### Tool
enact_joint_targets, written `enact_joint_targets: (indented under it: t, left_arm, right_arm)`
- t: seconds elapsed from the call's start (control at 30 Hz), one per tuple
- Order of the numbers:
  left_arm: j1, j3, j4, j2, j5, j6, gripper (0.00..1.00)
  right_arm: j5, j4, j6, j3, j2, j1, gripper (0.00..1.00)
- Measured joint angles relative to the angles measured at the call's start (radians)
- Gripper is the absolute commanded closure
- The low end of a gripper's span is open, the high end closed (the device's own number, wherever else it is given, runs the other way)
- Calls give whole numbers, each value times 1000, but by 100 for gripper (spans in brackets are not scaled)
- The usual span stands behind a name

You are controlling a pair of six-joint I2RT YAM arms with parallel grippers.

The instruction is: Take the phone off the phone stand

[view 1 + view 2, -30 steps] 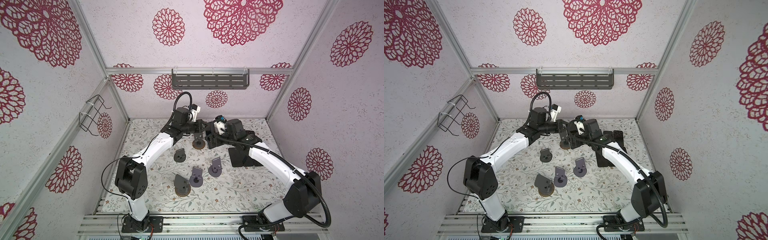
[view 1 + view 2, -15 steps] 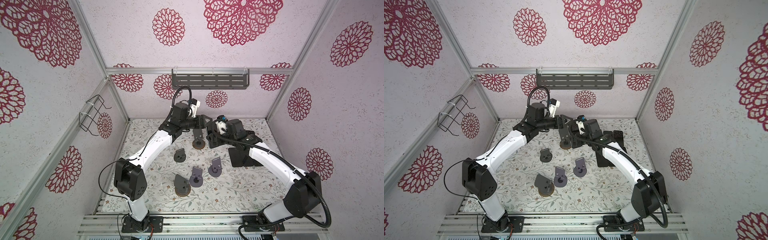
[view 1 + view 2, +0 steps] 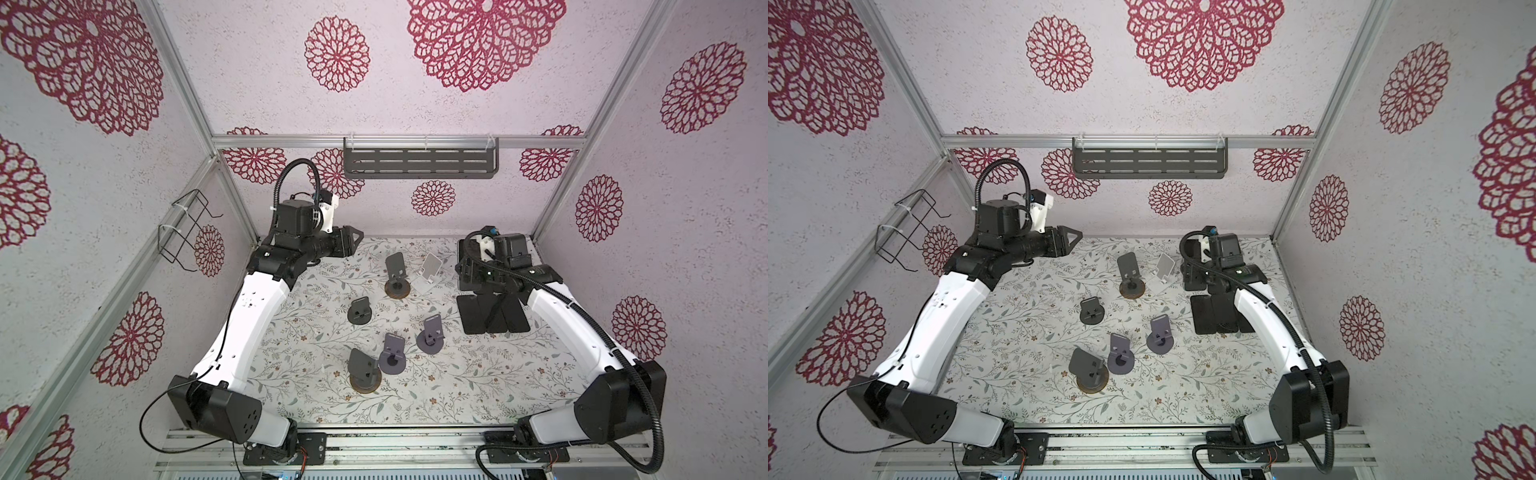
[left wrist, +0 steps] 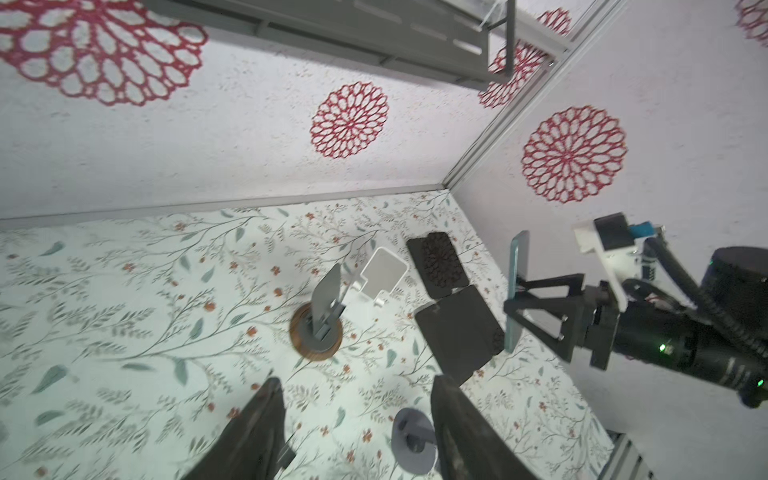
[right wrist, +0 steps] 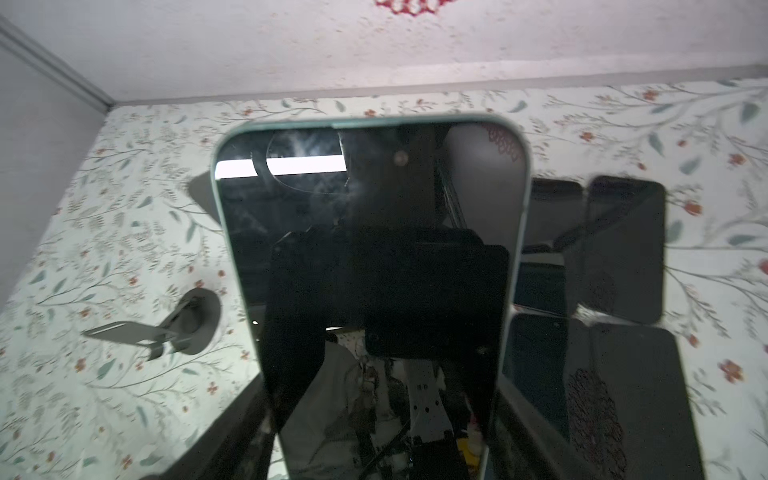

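- Nearest the bases, around 6 o'clock on the table [image 3: 478, 386], four small stands [image 3: 392, 355] sit in a loose cluster. None carries a phone.
- At 3 o'clock, a row of dark flat phones [image 3: 490, 318] lies on the cloth, just nearward of the right gripper [image 4: 516, 299].
- At 12 o'clock, the tall phone stand [image 3: 397, 276] is upright on its brown disc [image 3: 397, 289] and bare. A white stand [image 3: 430, 268] sits just beside it, also bare.
- Change noted: a second ago both grippers were crowded together at this stand. Both are now clear of it, one to each side.
- At 2 o'clock, the right gripper has its jaws clamped across the two long edges of the phone [image 4: 519, 257]. It holds the phone on edge and off the table. The right wrist view is filled by the same phone [image 5: 370, 249], screen dark.
- At 10 o'clock, farthest back, the left gripper [image 3: 355, 243] has let go and drawn away from the stand. Its jaws are about half spread with nothing between them, as the left wrist view confirms.
- Assessment: the phone is off the stand, so the removal itself appears complete.
- Remaining work, in this inspector's judgement, is to set the phone down with the flat phones. The risk is landing it on a neighbour's edge or tipping the white stand in passing.
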Motion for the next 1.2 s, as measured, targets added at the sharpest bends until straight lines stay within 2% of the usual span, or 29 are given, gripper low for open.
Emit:
enact_joint_targets:
  t: [0.2,0.33,0.4,0.47,0.73,1.2]
  left_arm:
    - [26,-243,-7,-149,-85,71,41]
    - [41,-325,0,-171,-120,89,41]
    - [49,-355,15,-172,-130,89,41]
    - [53,-380,35,-172,-139,89,42]
    - [57,-400,61,-124,-134,80,41]
    - [57,-400,76,-109,-132,61,40]
  right_arm:
    - [28,-106,-36,73,114,-91,92]
    - [39,-152,-55,162,222,-120,93]
    - [49,-162,-64,193,271,-126,100]
    - [57,-166,-70,216,313,-129,100]
    - [64,-187,-80,361,521,-129,100]
    - [118,-195,-96,592,789,-111,100]
